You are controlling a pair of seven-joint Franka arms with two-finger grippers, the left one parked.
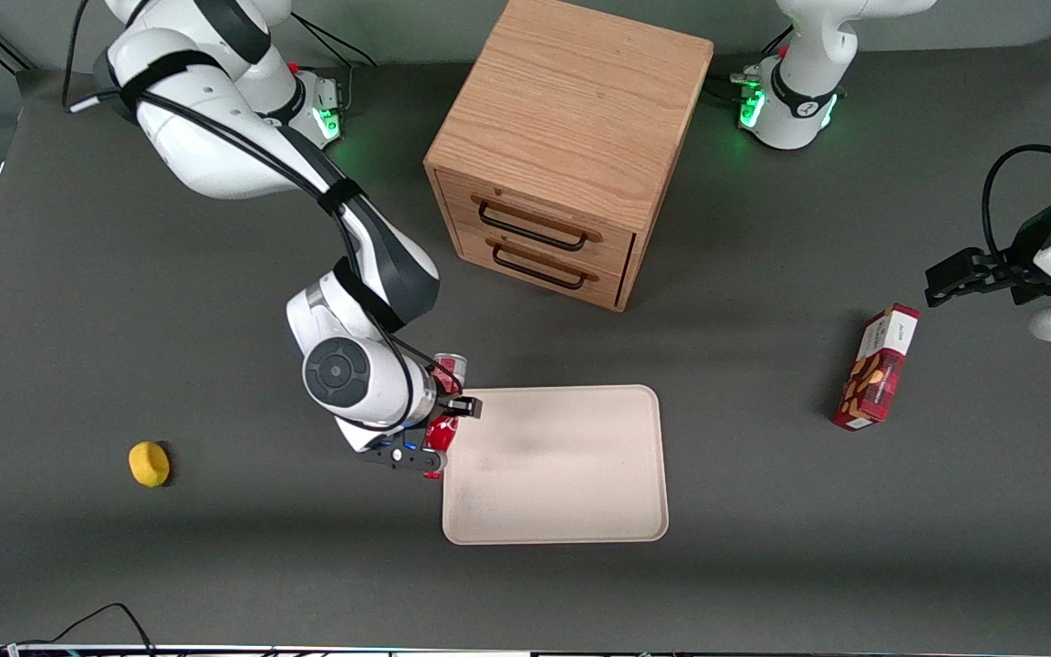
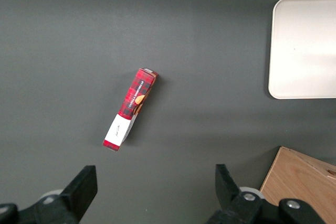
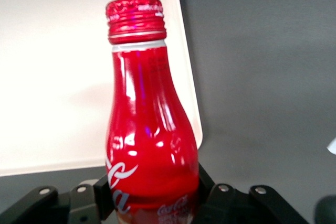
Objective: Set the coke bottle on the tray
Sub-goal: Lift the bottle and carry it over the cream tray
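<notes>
My right gripper (image 1: 442, 429) is shut on the coke bottle (image 1: 443, 429), a slim red bottle with white script and a red cap. In the right wrist view the gripper (image 3: 152, 195) clamps the bottle's (image 3: 149, 140) body from both sides, with the cap pointing over the tray's (image 3: 58, 77) edge. In the front view the bottle is held lying tilted above the table, right at the edge of the cream-beige tray (image 1: 571, 493) toward the working arm's end. The tray also shows in the left wrist view (image 2: 307, 51).
A wooden two-drawer cabinet (image 1: 571, 137) stands farther from the front camera than the tray. A red snack box (image 1: 878, 368) lies toward the parked arm's end; it also shows in the left wrist view (image 2: 130, 108). A yellow fruit (image 1: 149, 464) lies toward the working arm's end.
</notes>
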